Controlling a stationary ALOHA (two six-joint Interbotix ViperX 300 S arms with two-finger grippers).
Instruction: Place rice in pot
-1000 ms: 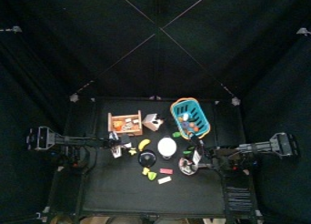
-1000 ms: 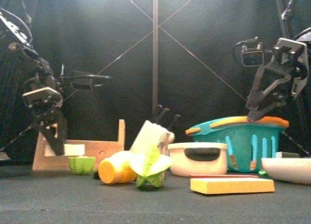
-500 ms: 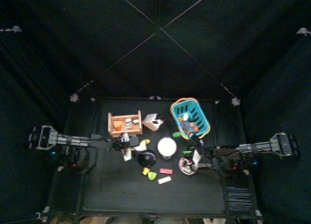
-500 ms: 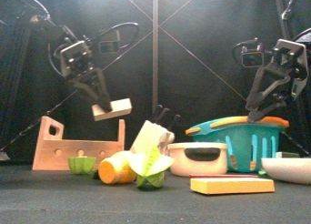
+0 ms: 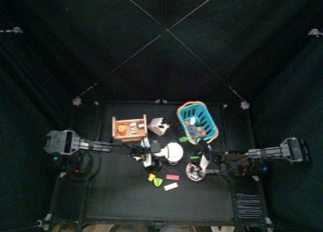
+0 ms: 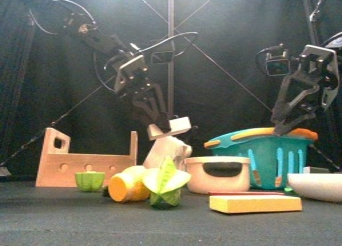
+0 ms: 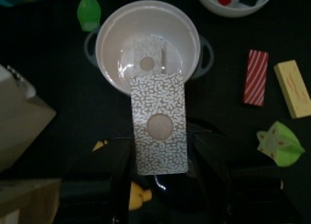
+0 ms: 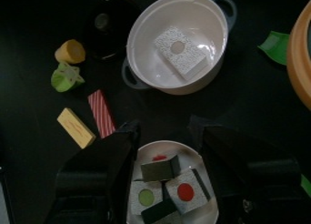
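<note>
With its jaws pinching the rice box (image 7: 158,126) by its near end, the left gripper (image 7: 159,166) holds it just left of the white pot (image 7: 152,47) — carry still under way, release is left. Far end of the box nears the pot's mouth; front view shows it higher than the rim, not inside yet. Right gripper (image 8: 170,137) hangs beside the pot over a plate (image 8: 168,179) — jaws spread, nothing held.

Your two arms are black, jointed, with looping black cables. Left gripper (image 6: 163,124): black jaws, boxy wrist. Right gripper (image 6: 278,121): same build, boxy camera housing on top.
</note>
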